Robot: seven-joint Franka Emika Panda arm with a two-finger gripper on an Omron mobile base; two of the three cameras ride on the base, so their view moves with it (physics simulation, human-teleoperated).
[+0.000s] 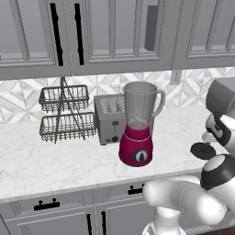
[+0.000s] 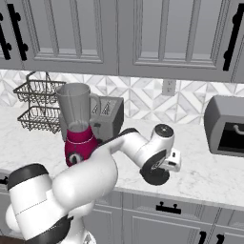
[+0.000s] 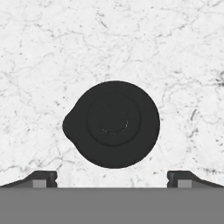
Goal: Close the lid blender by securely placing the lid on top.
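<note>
Black round lid with small spout tab lies flat on marble surface, near front edge, well right of blender. Fingers spread wide, hovering above lid, not touching it. Blender jar open-topped, upright on magenta base, mid surface, just in front of grey toaster. Wire basket rack toward left, by back wall.

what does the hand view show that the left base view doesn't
Hand view alone: the lid's round top with its side spout, and the pincer fingertips spread wide apart on either side of it. Left base view alone: the open-topped blender, the toaster and the wire rack. Both: the black lid lying on the marble counter.
</note>
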